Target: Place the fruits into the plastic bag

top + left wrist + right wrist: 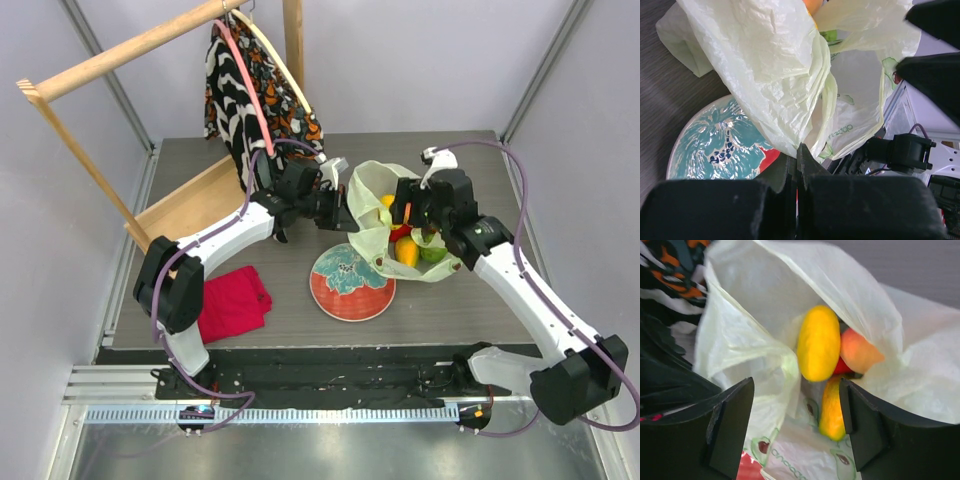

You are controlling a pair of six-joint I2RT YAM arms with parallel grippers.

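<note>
Pale-green plastic bag (368,238): rim pinched by left gripper (797,155) fingers | right gripper (795,385): fingers apart, empty, at bag mouth | yellow mango (818,342) just ahead, long axis square to their closing line

The only writing to be made out stands on the plastic bag (770,65). In the left wrist view a short word in small green lettering (840,131) is printed on the bag's lower, thinner wall. It is seen upside down. It looks like "avocado", though the creases leave the first letters uncertain. In the right wrist view the same green print (785,460) runs slanted along the bag's inner wall at the bottom edge, too blurred to spell out. Small avocado drawings (762,446), green with a dark brown stone, sit beside it.
</note>
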